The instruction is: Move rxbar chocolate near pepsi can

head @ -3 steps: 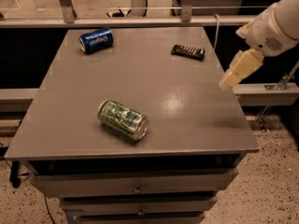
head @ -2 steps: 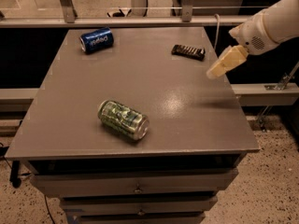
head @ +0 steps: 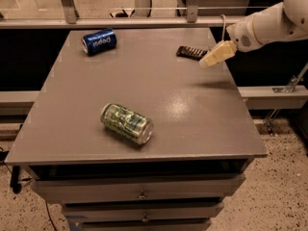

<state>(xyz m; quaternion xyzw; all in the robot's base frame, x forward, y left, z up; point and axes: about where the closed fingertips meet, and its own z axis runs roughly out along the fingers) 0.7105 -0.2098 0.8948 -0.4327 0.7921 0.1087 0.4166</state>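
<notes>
The rxbar chocolate (head: 191,52) is a small flat dark bar with pale markings, lying at the far right of the grey table. The pepsi can (head: 99,41) is deep blue and lies on its side at the far left of the table. My gripper (head: 215,55) comes in from the right on a white arm and hangs just above the table, right next to the bar's right end and partly in front of it. It holds nothing.
A green-and-white patterned can (head: 127,123) lies on its side in the near middle of the grey table (head: 192,119). A metal rail and glass panel run behind the table. Drawers sit under the tabletop.
My gripper has moved left and toward the far edge, from the table's right side to right beside the bar. The bar and both cans have not moved.
</notes>
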